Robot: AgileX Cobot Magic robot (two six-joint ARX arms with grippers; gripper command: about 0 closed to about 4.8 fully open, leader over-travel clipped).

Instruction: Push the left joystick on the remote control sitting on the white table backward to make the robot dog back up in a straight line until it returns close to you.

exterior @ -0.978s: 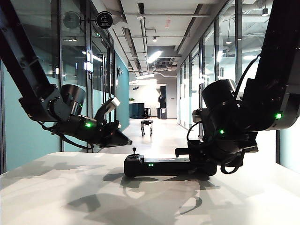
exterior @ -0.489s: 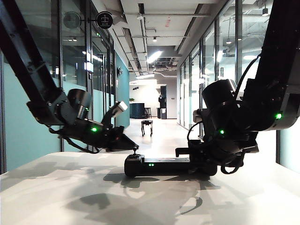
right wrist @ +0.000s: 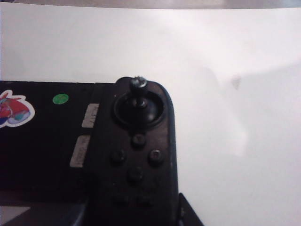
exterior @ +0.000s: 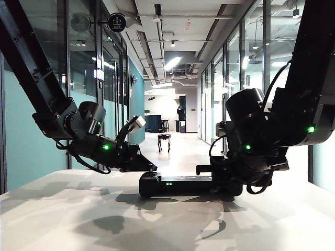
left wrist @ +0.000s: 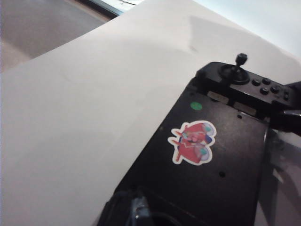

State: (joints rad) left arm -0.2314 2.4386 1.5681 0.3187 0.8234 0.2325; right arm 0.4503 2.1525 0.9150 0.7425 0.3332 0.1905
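The remote control [exterior: 183, 185] lies on the white table [exterior: 73, 214], green lights facing me. My left gripper [exterior: 150, 167], its fingers tapered together and shut, has its tip right at the left joystick [exterior: 151, 171] on the controller's left end; whether they touch I cannot tell. My right gripper [exterior: 222, 180] is shut on the controller's right end, one finger [right wrist: 188, 214] beside it. The twin stick [right wrist: 138, 84] stands upright there. In the left wrist view the remote control [left wrist: 207, 165] shows its red sticker; the left joystick is hidden. The robot dog [exterior: 164, 141] stands far down the corridor.
Glass walls line the corridor on both sides behind the table. The left arm's links [exterior: 31, 68] slope down from the upper left; the bulky right arm [exterior: 293, 120] fills the right side. The table's rounded far edge [exterior: 104, 171] runs just behind the controller.
My left gripper has come down and to the right, its tip arriving at the left joystick. The right arm, the controller and the robot dog have not moved.
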